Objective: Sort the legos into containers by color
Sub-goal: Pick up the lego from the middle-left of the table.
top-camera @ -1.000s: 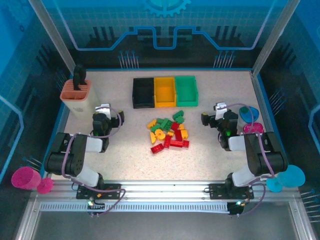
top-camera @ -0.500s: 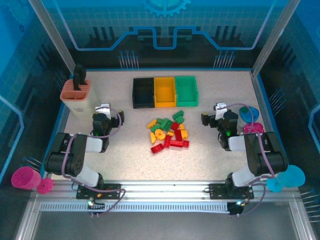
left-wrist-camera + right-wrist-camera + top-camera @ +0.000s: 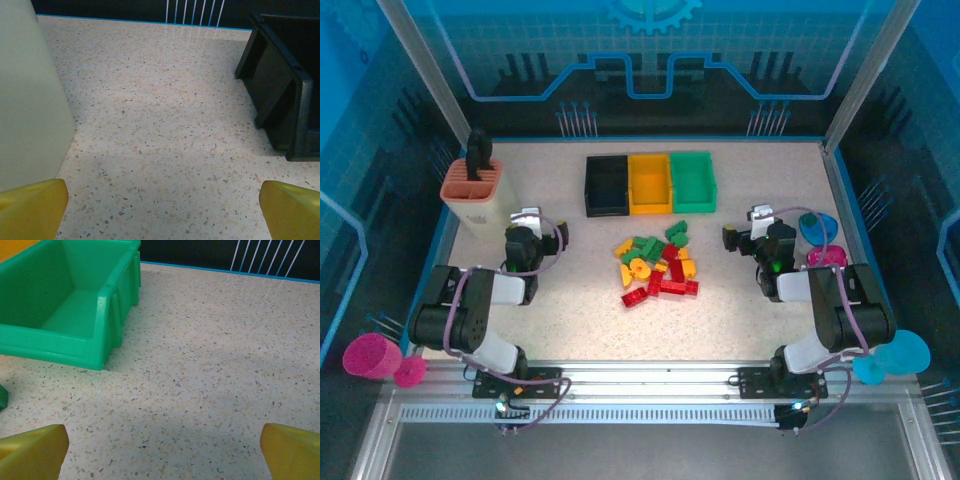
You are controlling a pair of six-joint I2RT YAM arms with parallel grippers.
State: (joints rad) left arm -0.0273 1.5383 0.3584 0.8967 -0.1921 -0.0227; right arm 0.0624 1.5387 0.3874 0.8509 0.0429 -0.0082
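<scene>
step in hand: sorting not begun, by my reading. No brick is held and nothing shows inside any bin.
legos: 1 loose heap of red, yellow-orange and green bricks at mid-table, just in front of the bins and between the 2 arms. Many touch or overlap.
containers: 3 in a row along the far side of the table, side by side: black bin, yellow bin, green bin.
left gripper: fingers spread wide, nothing between them. It sits low over bare table with the black bin ahead to its right.
right gripper: fingers spread wide, empty. The green bin is ahead to its left.
next move (judgement): 1 arm swings inward to the heap and straddles an outlying brick, clear of its neighbours. Green goes to green and yellow-orange to yellow, leaving red presumably for black.
vs earlier frames: no difference seen. Arms, heap and bins sit in the same places in the top view.
</scene>
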